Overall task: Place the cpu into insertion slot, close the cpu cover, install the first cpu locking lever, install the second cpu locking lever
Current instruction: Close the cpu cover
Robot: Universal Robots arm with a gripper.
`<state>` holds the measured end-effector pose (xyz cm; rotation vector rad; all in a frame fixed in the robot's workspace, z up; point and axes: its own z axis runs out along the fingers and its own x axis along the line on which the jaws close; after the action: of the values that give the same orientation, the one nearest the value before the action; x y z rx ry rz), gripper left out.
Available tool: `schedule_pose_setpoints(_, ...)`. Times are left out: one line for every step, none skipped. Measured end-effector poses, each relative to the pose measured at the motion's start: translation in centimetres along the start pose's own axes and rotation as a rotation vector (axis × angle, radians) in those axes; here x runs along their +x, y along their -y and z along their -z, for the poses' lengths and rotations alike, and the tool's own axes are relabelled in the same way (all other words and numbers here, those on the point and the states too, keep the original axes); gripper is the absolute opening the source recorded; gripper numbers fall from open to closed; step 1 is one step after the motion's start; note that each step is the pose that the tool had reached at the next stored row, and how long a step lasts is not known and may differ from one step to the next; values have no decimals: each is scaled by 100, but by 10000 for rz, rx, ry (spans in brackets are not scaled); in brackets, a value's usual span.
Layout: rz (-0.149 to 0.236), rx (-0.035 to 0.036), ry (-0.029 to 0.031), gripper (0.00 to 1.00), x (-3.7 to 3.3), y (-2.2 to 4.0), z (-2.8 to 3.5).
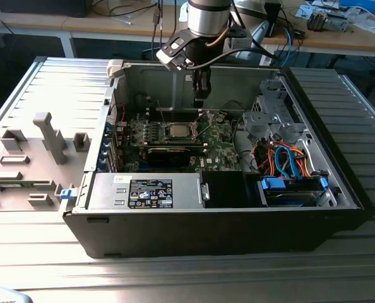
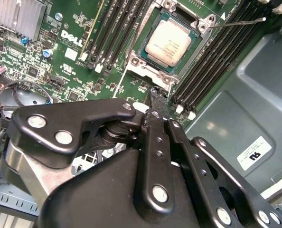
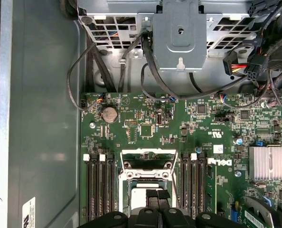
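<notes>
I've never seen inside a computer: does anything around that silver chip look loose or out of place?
Yes: a thin wire lever beside the chip juts out over the long black slots instead of lying tucked along the metal frame. Nothing looks spilled or broken.

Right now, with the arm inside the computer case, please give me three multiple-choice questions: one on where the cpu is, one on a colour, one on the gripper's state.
1. Where is the cpu?
A. on the table outside the case
B. in the insertion slot
C. on the power-supply box

2. What colour is the board around the slot?
A. green
B. red
C. white

3. How is the gripper?
A. wide open
B. shut on the cpu
C. shut, holding nothing

Answers: 1 B, its metal top lies within the slot's rim; 2 A, green in both wrist views; 3 C, the jaws meet with nothing between.
</notes>
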<state>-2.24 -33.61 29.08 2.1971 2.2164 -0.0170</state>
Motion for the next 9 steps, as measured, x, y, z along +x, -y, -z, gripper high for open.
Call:
schedule_pose_setpoints(1,1,2,11,0,-3,-6)
schedule_pose_setpoints(0,1,1,11,0,-4,-13)
schedule_pose_setpoints(1,1,1,11,0,-7,-17)
schedule_pose_setpoints(1,2,3,11,0,-16,-22)
schedule_pose_setpoints(1,2,3,11,0,-22,-25)
schedule_pose_setpoints(0,2,3,11,0,-31,-29)
schedule_pose_setpoints(0,2,3,11,0,-44,-33)
schedule_pose_setpoints(0,2,3,11,0,-55,-35)
schedule_pose_setpoints(0,2,2,11,0,-63,-36)
